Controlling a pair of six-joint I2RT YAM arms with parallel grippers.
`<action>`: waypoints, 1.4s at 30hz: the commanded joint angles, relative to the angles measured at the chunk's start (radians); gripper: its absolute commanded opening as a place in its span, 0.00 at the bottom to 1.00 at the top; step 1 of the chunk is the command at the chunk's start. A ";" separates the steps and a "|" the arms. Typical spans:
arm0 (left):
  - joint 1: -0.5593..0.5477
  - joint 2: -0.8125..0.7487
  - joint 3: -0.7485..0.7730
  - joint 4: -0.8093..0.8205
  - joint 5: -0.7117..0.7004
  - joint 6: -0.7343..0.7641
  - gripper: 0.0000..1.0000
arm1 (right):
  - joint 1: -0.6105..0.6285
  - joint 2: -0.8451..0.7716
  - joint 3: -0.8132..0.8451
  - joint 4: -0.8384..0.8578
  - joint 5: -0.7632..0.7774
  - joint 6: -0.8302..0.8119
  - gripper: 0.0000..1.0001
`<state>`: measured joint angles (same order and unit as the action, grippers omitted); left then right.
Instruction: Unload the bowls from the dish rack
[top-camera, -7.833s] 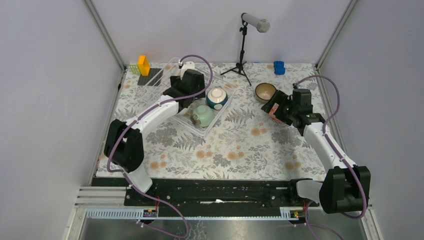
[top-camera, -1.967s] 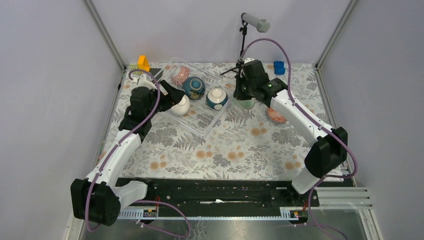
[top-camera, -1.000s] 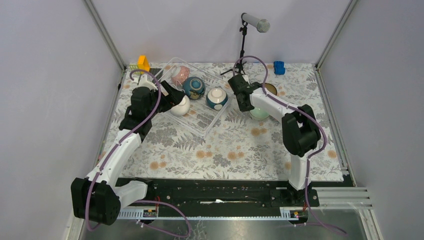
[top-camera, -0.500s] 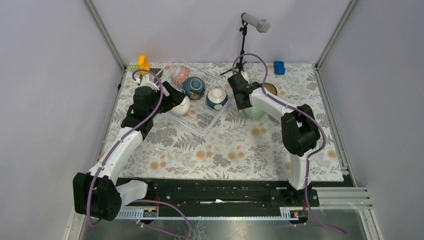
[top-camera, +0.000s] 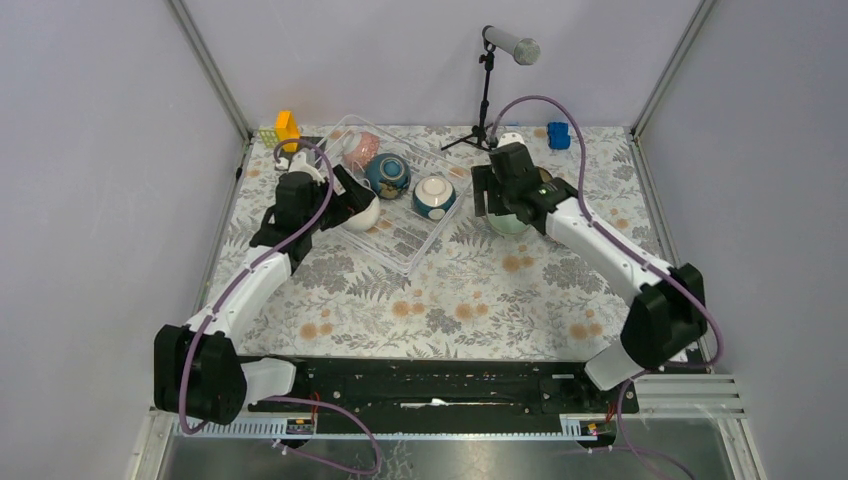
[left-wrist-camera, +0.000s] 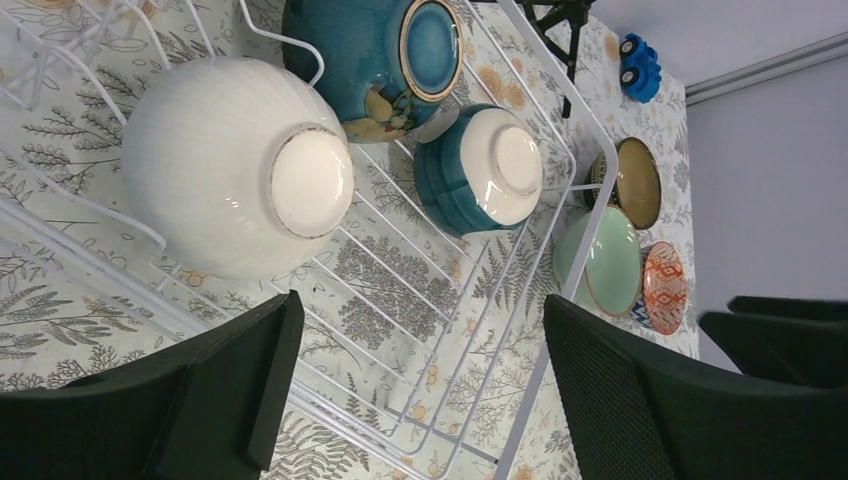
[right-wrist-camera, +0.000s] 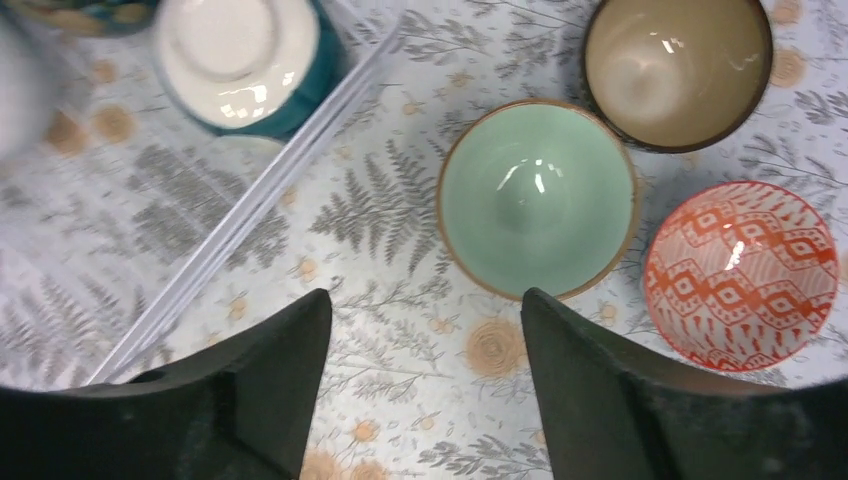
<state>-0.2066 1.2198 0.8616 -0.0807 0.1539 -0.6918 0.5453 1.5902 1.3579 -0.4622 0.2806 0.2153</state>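
The clear dish rack (top-camera: 405, 238) holds a white bowl (top-camera: 364, 214), a dark teal bowl (top-camera: 387, 175), a blue-white bowl (top-camera: 433, 197) and a pink patterned bowl (top-camera: 357, 150). My left gripper (top-camera: 347, 198) is open and empty just left of the white bowl (left-wrist-camera: 235, 180); in its wrist view (left-wrist-camera: 420, 310) it hangs over the rack's ribs (left-wrist-camera: 440, 330). My right gripper (top-camera: 497, 205) is open and empty above the pale green bowl (right-wrist-camera: 538, 198), which stands on the table beside a brown bowl (right-wrist-camera: 677, 70) and a red patterned bowl (right-wrist-camera: 740, 275).
A microphone stand (top-camera: 485, 100) rises behind the rack. A blue toy (top-camera: 558, 135) lies at the back right. An orange block (top-camera: 287, 128) and a black mat (top-camera: 303, 150) sit at the back left. The rack's near edge (right-wrist-camera: 240, 220) runs left of the green bowl.
The pale green bowl, held by the right gripper two seconds ago, now stands on the table, and the right gripper is open above it. The left gripper has edged toward the white bowl.
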 joint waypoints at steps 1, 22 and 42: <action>0.000 0.011 0.034 0.020 -0.056 0.036 0.97 | 0.006 -0.144 -0.074 0.104 -0.170 0.040 0.85; 0.019 0.320 0.326 -0.149 -0.084 0.406 0.99 | 0.006 -0.265 -0.208 0.282 -0.497 0.114 1.00; 0.168 0.508 0.463 -0.250 0.127 0.436 0.99 | 0.006 -0.246 -0.200 0.295 -0.586 0.141 1.00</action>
<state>-0.0734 1.6852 1.2507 -0.3099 0.2066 -0.2790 0.5453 1.3582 1.1454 -0.1986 -0.2798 0.3466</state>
